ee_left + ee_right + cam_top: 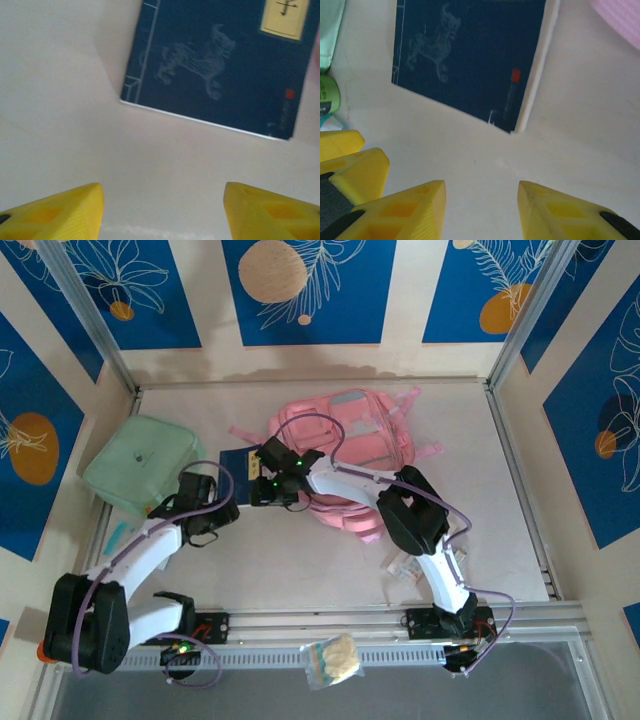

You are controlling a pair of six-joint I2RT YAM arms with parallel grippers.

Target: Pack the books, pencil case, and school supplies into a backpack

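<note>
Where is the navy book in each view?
Top external: navy book left of centre, just left of the backpack.
Left wrist: navy book upper right, flat on the table.
Right wrist: navy book upper middle, flat on the table.
Shared landmark: red stamp near the cover's lower right corner, in both wrist views.

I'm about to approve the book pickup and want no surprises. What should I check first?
1. Left gripper open and empty: ok.
2. Right gripper open and empty: ok.
3. Navy book lying flat on the table, ungripped, just ahead of both grippers: ok.
4. Room between the two grippers: not ok, they sit close side by side at the book's near edge.
5. Backpack main compartment open: cannot tell.
</note>
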